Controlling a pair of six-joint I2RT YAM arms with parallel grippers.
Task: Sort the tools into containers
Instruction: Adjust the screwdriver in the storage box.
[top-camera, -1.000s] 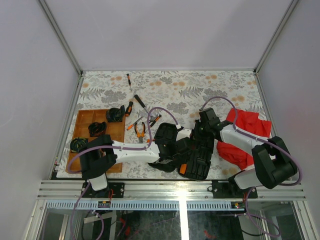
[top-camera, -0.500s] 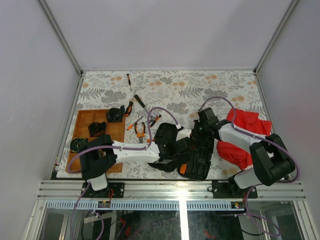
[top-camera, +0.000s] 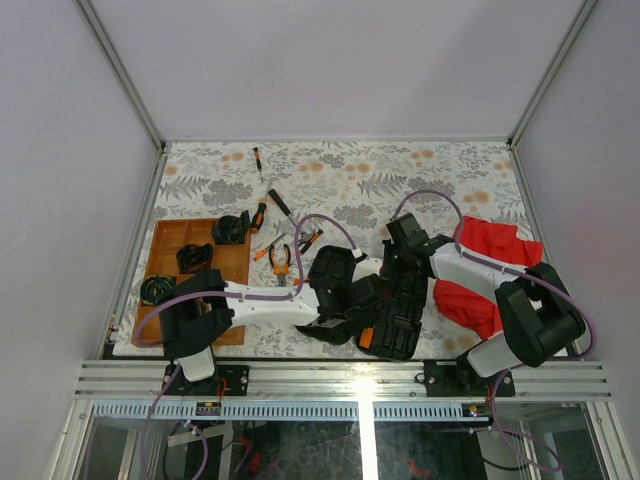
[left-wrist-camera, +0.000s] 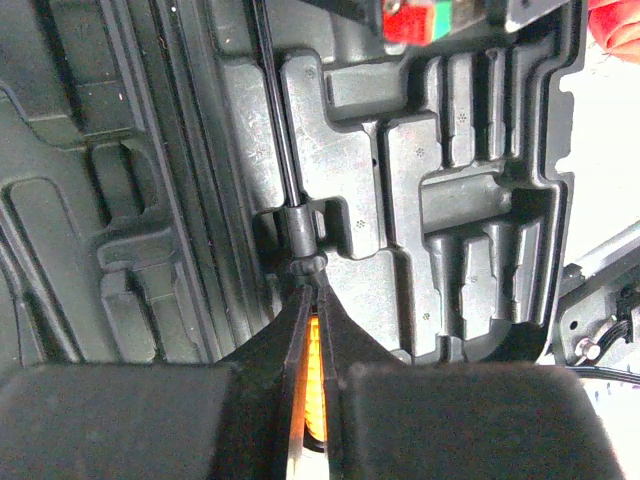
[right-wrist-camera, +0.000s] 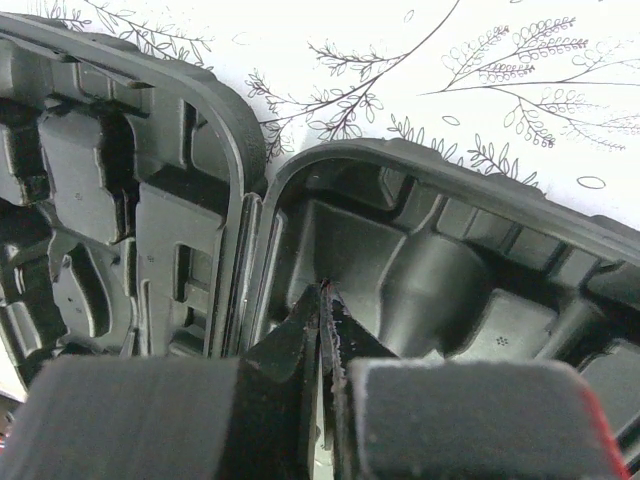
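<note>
Lying open at the near middle of the surface, the case (top-camera: 398, 318) shows dull black moulded recesses in both halves. The left gripper (left-wrist-camera: 312, 300) is clamped on an orange-handled screwdriver (left-wrist-camera: 300, 225), whose dark shaft runs along the case's inside. The right gripper (right-wrist-camera: 325, 300), fingers together, points into a deep recess. Pliers (top-camera: 280, 260) and other tools lie loose between the case and the orange-brown compartmented tray (top-camera: 160, 232) at the left.
</note>
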